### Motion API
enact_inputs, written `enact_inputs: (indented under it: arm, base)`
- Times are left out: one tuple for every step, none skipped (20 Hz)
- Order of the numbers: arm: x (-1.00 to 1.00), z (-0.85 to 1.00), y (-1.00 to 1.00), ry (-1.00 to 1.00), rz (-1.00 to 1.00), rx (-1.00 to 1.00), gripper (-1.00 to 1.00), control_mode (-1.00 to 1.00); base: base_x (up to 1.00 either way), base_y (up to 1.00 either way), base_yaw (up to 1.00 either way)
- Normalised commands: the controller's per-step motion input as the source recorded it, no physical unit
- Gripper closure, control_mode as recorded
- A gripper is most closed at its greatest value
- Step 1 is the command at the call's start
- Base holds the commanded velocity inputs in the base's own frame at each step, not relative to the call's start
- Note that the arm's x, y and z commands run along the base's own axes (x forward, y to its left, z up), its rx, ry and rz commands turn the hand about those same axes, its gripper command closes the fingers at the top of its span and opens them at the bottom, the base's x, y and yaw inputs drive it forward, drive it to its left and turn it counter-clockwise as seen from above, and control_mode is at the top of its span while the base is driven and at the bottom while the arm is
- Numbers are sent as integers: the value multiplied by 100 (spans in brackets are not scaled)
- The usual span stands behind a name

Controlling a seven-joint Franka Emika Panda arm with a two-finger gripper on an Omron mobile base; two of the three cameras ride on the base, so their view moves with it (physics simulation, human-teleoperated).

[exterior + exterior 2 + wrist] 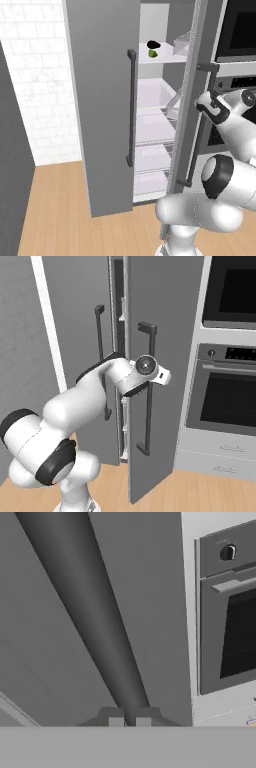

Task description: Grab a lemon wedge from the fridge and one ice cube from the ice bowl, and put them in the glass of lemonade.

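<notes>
We cannot see most of the fridge (105, 100) interior: its 2 doors cover it, and the top runs past the frame. The lemon wedge (153, 52) is small but visible, just in front of a black lump (153, 45). The gripper (129, 722) shows just 2 fingertips (116, 722), grip unclear. The oven (227, 612) is cut off.

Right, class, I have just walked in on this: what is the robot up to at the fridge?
The robot's gripper is at the long dark handle of the right door of the fridge. Only the right door stands partly open. Inside, on an upper shelf, a small green lemon wedge lies beside a small black lump. The wedge has not been picked up yet. A built-in oven stands to the right of the fridge.
</notes>
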Motion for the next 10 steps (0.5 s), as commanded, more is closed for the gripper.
enact_inputs:
  arm:
    - [-49, 14, -29, -5, -7, 5, 100, -100]
    - [-42, 26, 0, -11, -6, 5, 100, -100]
    - [-34, 24, 0, -11, -9, 5, -100, -100]
    - [-31, 27, -18, -5, -11, 6, -100, -100]
    - [-30, 28, -11, -2, -7, 1, -100, -100]
    - [-44, 41, 0, -5, 0, 0, -100, -100]
    - [-61, 70, 0, -9, 0, 0, -100, -100]
    - [-70, 82, 0, -10, 0, 0, -100, -100]
    - [-84, 98, 4, -12, 0, 0, -100, -100]
    - [-89, 100, 15, -11, 2, 0, -100, -100]
  base:
    - [0, 0, 0]
    - [0, 0, 0]
    - [0, 0, 0]
    - [0, 0, 0]
    - [0, 0, 0]
    - [0, 0, 0]
    - [0, 0, 0]
    - [0, 0, 0]
    - [0, 0, 0]
    - [0, 0, 0]
